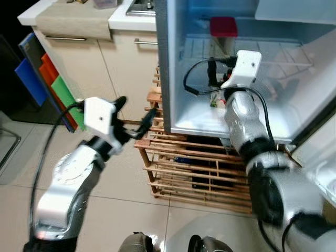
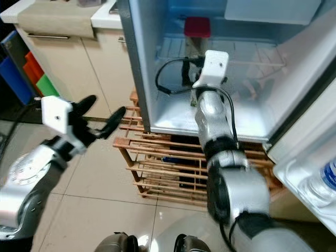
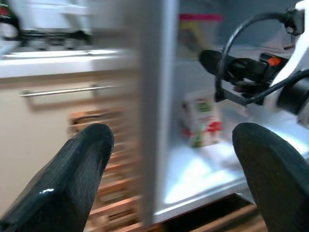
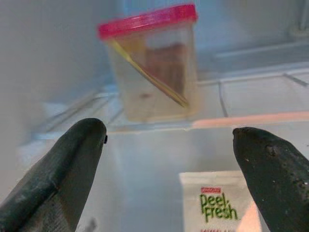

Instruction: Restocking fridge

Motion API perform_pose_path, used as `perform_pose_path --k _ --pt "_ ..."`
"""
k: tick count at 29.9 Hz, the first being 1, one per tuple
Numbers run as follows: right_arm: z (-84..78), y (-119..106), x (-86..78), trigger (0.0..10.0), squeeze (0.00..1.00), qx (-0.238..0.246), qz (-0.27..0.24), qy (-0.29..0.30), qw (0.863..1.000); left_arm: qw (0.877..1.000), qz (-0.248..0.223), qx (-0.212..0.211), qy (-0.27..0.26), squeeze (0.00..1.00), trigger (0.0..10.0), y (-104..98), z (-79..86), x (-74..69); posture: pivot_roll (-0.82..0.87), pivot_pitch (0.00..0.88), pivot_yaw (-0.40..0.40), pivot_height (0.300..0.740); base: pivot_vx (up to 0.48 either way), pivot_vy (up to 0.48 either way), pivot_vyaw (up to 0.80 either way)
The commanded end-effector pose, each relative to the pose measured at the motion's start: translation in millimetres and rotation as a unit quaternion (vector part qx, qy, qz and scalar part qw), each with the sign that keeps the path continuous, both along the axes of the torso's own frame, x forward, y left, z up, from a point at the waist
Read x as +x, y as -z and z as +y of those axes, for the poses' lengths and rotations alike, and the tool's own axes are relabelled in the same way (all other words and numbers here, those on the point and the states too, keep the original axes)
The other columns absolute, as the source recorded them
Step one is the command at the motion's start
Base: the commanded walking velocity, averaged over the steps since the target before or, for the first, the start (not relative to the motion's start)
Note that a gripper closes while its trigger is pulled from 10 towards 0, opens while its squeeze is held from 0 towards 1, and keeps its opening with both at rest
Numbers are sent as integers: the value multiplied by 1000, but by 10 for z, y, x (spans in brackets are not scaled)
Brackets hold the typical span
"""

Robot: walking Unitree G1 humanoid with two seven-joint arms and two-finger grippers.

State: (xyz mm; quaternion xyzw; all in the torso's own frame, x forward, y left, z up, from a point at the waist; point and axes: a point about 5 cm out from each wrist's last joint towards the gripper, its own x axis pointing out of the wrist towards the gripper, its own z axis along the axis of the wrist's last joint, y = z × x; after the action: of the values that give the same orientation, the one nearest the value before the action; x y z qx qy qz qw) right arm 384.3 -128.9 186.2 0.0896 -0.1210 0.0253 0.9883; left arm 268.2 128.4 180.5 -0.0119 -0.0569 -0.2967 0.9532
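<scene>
Head eyes look down; both wrist cameras share the fridge (image 1: 231, 79) (close).

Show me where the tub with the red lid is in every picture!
Left eye view: tub on the fridge's upper wire shelf, above the right claw.
Right eye view: same shelf spot.
Left wrist view: blurry red lid inside the fridge.
Right wrist view: straight ahead between the claw's fingers.
Shared landmark: the juice carton below it.
</scene>
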Motion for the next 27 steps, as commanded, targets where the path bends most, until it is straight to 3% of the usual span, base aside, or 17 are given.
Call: perform_pose_path --k 1,12,14,15,17,20,21,24,27 --pt "-37 -133 -57 10000 0 7 -30 5 1000 1000 4 -2 13 0 10000 30 -18 14 -1 0 14 740 0 0 0" --pt "-292 153 -806 10000 0 -34 -18 10 999 995 -7 -24 96 0 10000 4 -264 113 -104 0 24 740 0 0 0" --pt "-306 172 -870 10000 0 -38 -17 8 999 995 -8 -22 97 0 10000 4 -263 115 -105 0 23 740 0 0 0" --pt "-357 263 -1024 10000 0 -54 -4 4 999 997 -8 -15 80 0 10000 18 -216 108 -112 0 24 740 0 0 0" --pt "-427 369 -1158 10000 0 -71 12 7 997 999 -3 -20 38 0 10000 52 -125 90 -121 0 28 740 0 0 0" --pt "-541 539 -1227 10000 0 -102 29 18 994 999 22 -41 -24 0 10000 147 -4 25 -132 0 30 740 0 0 0" --pt "-541 539 -1227 10000 0 -102 29 18 994 999 22 -41 -24 0 10000 147 -4 25 -132 0 30 740 0 0 0" --pt "-712 705 -1346 10000 0 -110 61 52 991 994 39 -32 -99 0 10000 293 166 -48 -116 0 21 740 0 0 0" --pt "-646 708 -1387 10000 0 -112 65 26 991 991 20 -9 -131 0 10000 257 234 -10 -114 0 16 740 0 0 0"
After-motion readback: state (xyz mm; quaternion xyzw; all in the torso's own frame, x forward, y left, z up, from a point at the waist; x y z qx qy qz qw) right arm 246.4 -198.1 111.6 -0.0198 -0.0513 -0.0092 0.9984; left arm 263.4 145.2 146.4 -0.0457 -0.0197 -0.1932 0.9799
